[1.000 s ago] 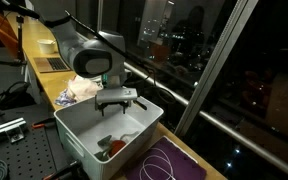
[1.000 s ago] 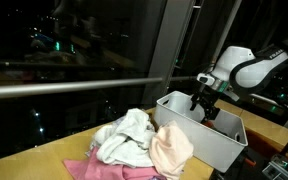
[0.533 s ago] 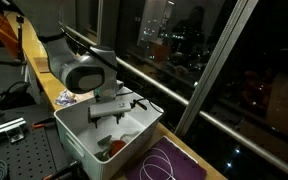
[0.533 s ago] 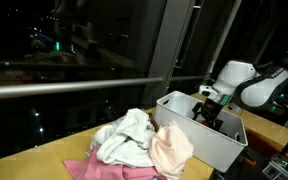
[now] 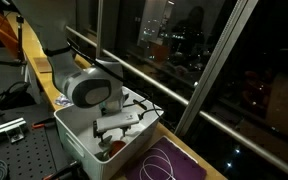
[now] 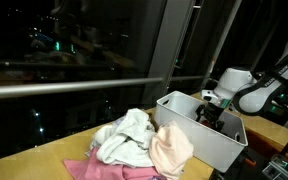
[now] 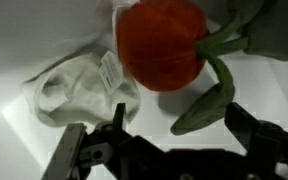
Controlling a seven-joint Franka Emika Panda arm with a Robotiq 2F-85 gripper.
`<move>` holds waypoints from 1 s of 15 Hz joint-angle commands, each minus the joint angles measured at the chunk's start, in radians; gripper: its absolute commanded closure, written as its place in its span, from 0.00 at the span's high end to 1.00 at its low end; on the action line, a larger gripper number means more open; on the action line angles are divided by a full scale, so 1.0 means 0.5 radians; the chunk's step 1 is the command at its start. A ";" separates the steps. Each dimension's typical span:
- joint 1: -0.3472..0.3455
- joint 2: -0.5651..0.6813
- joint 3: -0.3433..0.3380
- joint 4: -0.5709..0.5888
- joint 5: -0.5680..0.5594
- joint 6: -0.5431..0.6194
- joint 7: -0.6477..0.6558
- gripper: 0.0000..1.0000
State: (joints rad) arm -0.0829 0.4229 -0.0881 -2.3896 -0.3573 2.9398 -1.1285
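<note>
A dark window [image 5: 184,40] runs behind a long counter [image 5: 36,55]. The arm [image 5: 89,90] bends over from the counter side and dips into a white bin [image 5: 79,140], which stands at the counter's end and shows in both exterior views. Just beside the bin, on the counter, lies a pile of clothes [image 6: 134,140] in white, peach and pink. On the bin's other side a purple mat [image 5: 179,165] carries a loop of white cord.

The gripper [image 5: 117,125] is down inside the bin, below its rim, and points at the floor of it. In the wrist view its fingers [image 7: 72,155] stand wide apart with nothing between them; it holds nothing and touches nothing.

Right ahead of the spread jaws sits a red toy vegetable [image 7: 161,42] on the bin's white floor. A green stalk [image 7: 206,105] curves from its side toward the gripper. The toy's grey-green leaves lie in the corner past it. A white cloth [image 7: 79,90] lies crumpled against the toy, nearer one finger, with a small tag [image 7: 110,70] showing at its edge.

In an exterior view a reddish patch shows near the bin's front corner, just below the gripper.
</note>
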 commanded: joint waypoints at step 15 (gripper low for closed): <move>-0.098 0.369 0.114 0.660 0.017 -0.294 -0.010 1.00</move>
State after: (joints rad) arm -0.1043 0.5766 -0.0647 -2.1273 -0.3625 2.8480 -1.1269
